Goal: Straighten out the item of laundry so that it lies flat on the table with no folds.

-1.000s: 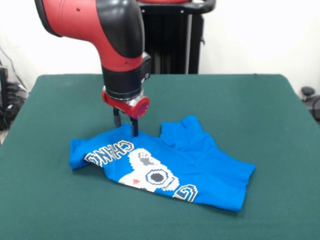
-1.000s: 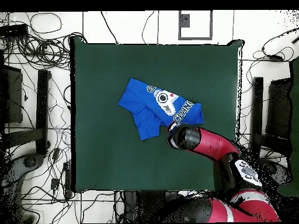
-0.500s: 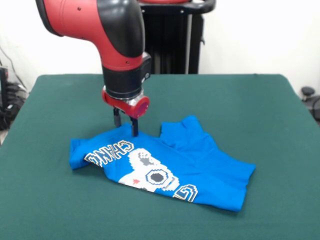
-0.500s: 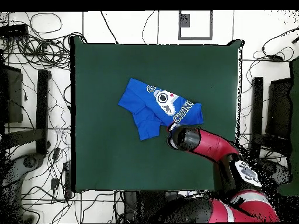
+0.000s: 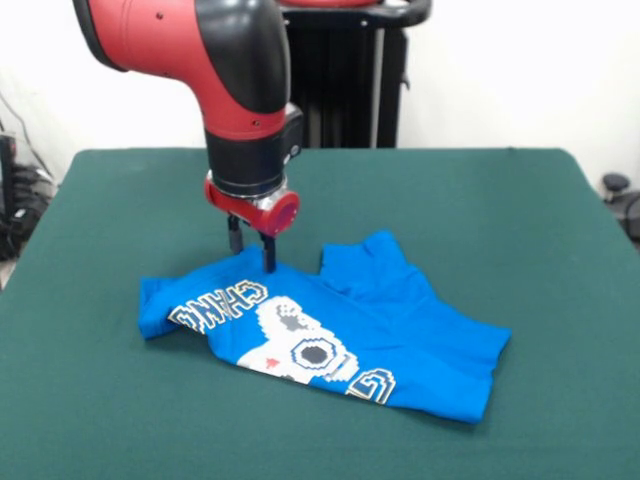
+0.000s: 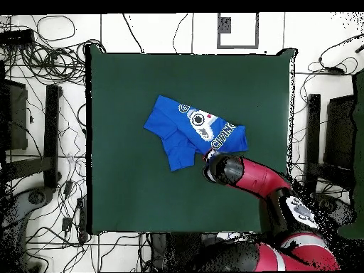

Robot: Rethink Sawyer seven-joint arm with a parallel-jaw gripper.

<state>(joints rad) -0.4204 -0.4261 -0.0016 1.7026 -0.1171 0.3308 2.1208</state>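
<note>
The item of laundry [image 5: 340, 320] is a bright blue T-shirt lying crumpled on the green table [image 5: 480, 210], graphic side up, with a folded flap [image 5: 375, 262] at its far edge and a tucked left end. In the overhead view the shirt [image 6: 186, 128] lies near the table's [image 6: 128, 192] middle. My gripper [image 5: 252, 255] points straight down at the shirt's far edge, above the lettering. Its two dark fingers [image 5: 270, 255] stand apart, open, with the tips at the cloth. Seen from overhead, the arm's wrist [image 6: 222, 169] hides the gripper.
The red and black arm [image 5: 235, 90] rises over the shirt's left half. Green table surface surrounds the shirt on all sides. Cables and stands [image 6: 43, 106] lie on the floor around the table.
The gripper is now told to close a little; the arm and the shirt stay still.
</note>
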